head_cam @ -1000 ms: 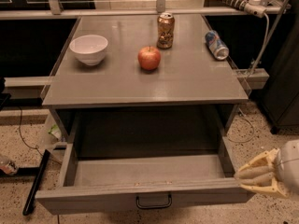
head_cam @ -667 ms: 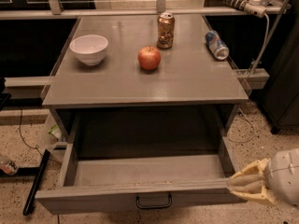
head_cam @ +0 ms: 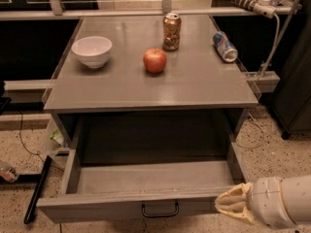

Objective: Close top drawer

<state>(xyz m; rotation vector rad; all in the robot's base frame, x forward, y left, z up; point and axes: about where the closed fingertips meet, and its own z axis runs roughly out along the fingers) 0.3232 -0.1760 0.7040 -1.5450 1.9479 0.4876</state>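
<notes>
The top drawer (head_cam: 146,178) is pulled far out under the grey tabletop (head_cam: 194,81). It is wide, shallow and empty inside. Its flat grey front (head_cam: 97,210) has a small dark loop handle (head_cam: 160,210) at the centre. My gripper (head_cam: 229,204) comes in from the lower right. Its cream fingertips are at the right end of the drawer front, about level with its top edge. I cannot tell whether they touch it.
On the tabletop stand a white bowl (head_cam: 92,51), a red apple (head_cam: 154,60), an upright can (head_cam: 171,31) and a can lying on its side (head_cam: 225,46) at the right edge. A black bar (head_cam: 36,191) and cables lie on the speckled floor at left.
My gripper has moved down and slightly left, from beside the drawer's right corner to the right end of its front. The drawer has not visibly moved.
</notes>
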